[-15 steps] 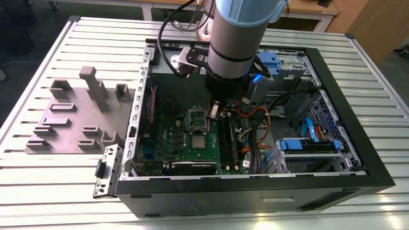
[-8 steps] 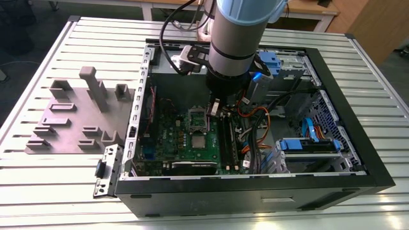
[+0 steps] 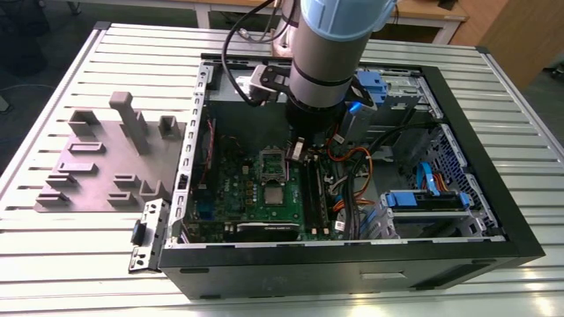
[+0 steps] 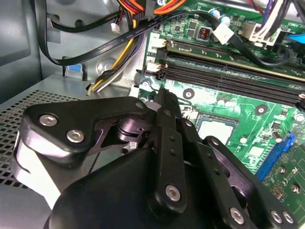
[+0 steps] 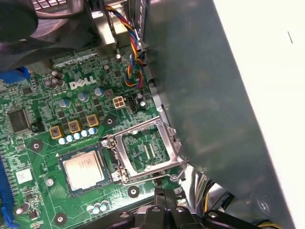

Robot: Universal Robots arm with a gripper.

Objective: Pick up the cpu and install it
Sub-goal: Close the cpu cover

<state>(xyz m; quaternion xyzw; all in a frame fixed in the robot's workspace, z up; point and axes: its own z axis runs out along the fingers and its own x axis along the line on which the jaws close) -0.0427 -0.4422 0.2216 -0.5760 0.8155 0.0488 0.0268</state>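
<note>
My gripper (image 5: 164, 199), fingers together and empty, hangs just beside the frame (image 5: 147, 150), which stands open to admit the cpu (image 5: 85, 170), seated in its socket (image 5: 108, 167) nearby.

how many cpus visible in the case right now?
1. The cpu lies in its socket on the green motherboard, beside the flipped-open silver frame. The arm covers part of the board in the exterior view, so others may be hidden.

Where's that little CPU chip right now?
The cpu lies flat on the green motherboard, beside the swung-open silver socket frame, in the first wrist view; the exterior view shows the cpu mid-board inside the computer case.
</note>
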